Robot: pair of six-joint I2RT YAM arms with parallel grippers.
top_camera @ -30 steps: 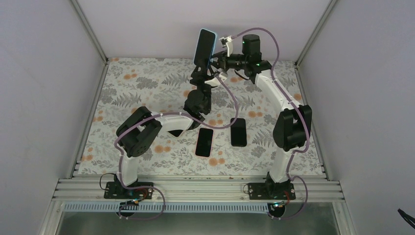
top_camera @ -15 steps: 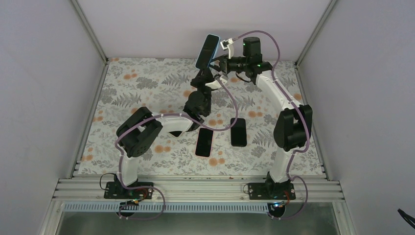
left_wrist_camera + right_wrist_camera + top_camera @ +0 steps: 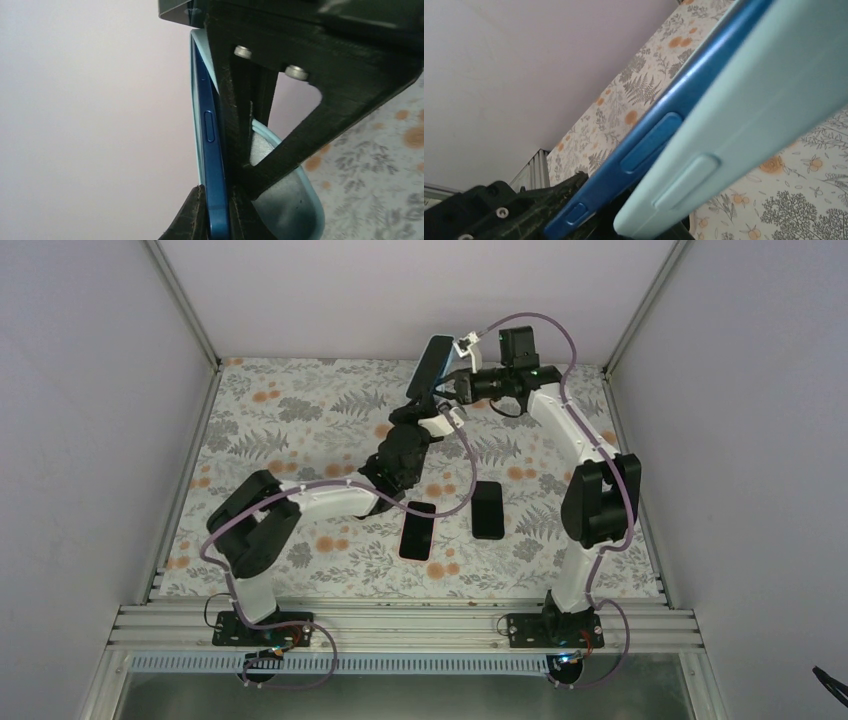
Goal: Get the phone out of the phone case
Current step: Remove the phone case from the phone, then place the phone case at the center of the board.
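A dark blue phone (image 3: 436, 362) in a light teal case is held up in the air over the far middle of the table. My left gripper (image 3: 420, 408) is shut on the phone's lower end; in the left wrist view (image 3: 216, 212) the fingers pinch its blue edge (image 3: 210, 150). The case's lower end (image 3: 287, 200) is peeled off the phone to the right. My right gripper (image 3: 453, 382) has one black finger (image 3: 250, 115) wedged between phone and case and grips the case. In the right wrist view the phone (image 3: 649, 145) and the case (image 3: 754, 95) stand apart.
Two dark phones lie flat on the floral mat, one at the centre (image 3: 417, 530) and one just to its right (image 3: 488, 509). White walls close in the back and both sides. The rail (image 3: 400, 625) with the arm bases runs along the near edge.
The phone has come down a little and tilted further over. My left arm has come down with it. My right wrist has turned and shifted a little right, still at the case.
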